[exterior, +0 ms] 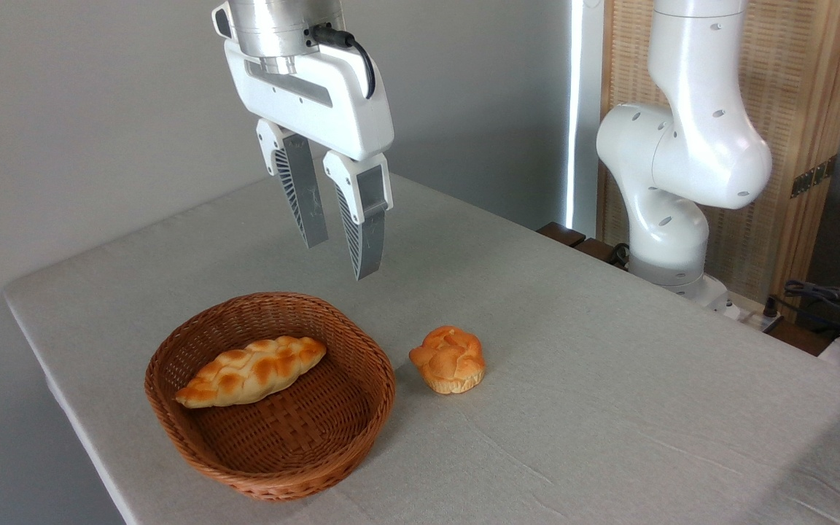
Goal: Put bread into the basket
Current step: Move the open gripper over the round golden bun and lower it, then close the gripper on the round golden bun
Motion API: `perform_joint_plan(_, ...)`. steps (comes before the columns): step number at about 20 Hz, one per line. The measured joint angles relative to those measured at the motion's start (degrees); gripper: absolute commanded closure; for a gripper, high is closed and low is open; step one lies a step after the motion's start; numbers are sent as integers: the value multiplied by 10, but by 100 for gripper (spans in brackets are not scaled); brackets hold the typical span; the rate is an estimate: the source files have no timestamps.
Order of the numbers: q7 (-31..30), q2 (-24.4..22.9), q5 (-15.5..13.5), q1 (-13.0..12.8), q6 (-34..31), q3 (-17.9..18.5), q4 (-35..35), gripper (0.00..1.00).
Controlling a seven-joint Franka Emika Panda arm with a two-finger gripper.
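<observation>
The hand (339,257) hangs above the tabletop (609,379), its two fingers (362,226) spread fully apart, holding and touching nothing. The bun (449,359) sits on the tabletop just right of the basket (362,430), outside its rim. A braided loaf (251,370) lies inside the basket.

One basket (270,397); two breads: one braided loaf (251,370) inside the basket, one round bun (448,359) just right of the basket.
</observation>
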Motion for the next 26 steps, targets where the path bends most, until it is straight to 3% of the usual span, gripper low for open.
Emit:
perform_joint_plan(12, 0, -8, 0, -2, -6, -2, -34, 0)
perform_joint_plan(16, 0, -61, 0, -14, 4, -3, -128, 0)
perform_joint_plan(20, 4, -128, 7, -23, 110, -3, -271, 0)
perform_joint_plan(23, 12, -142, 36, -23, 155, -2, -341, 0)
perform_joint_plan(26, 17, -141, 40, -23, 199, -2, -382, 0)
